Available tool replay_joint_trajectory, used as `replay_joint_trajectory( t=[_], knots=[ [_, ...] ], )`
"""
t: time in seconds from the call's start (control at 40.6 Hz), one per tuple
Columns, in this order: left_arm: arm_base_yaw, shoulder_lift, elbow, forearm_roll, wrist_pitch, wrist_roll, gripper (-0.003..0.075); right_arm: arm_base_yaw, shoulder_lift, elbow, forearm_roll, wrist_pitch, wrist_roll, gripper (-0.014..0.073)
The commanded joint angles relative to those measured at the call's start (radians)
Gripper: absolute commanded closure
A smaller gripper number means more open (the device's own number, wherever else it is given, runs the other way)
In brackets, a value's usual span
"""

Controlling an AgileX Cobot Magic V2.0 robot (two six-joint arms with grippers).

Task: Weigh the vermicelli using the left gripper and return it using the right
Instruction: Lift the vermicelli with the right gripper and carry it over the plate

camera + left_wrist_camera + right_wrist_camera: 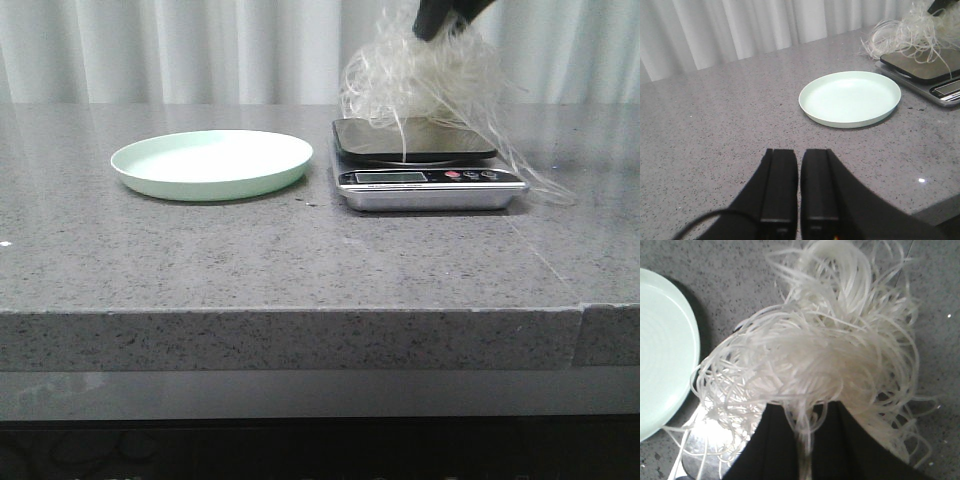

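Observation:
The vermicelli (420,75), a fluffy tangle of thin white strands, hangs from my right gripper (432,28) above the scale (425,165); loose strands still trail onto the scale's dark platform and off its right side. In the right wrist view my right gripper (802,412) is shut on the vermicelli (825,340), strands pinched between the black fingers. The vermicelli (907,30) also shows in the left wrist view over the scale (925,67). My left gripper (799,157) is shut and empty, low over the counter, short of the mint-green plate (850,98).
The empty mint-green plate (212,163) sits left of the scale on the grey speckled counter (300,250). White curtains hang behind. The counter's front edge runs across the front view, with a seam at the right.

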Motion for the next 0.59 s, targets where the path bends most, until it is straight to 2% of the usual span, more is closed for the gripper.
replay_joint_trajectory(
  t=[0.0,0.295,0.566],
  knots=[
    [0.002,0.013,-0.026,0.006,-0.068,-0.01,0.0573,-0.001,-0.077,-0.085,0.017,-0.041,-0.01,0.0444],
    [0.002,0.013,-0.026,0.006,-0.068,-0.01,0.0573,-0.001,-0.084,-0.271,0.046,-0.046,-0.01,0.0444],
    [0.002,0.013,-0.026,0.006,-0.068,-0.01,0.0573,0.017,-0.084,-0.378,0.233,-0.065,-0.01,0.0442]
  ],
)
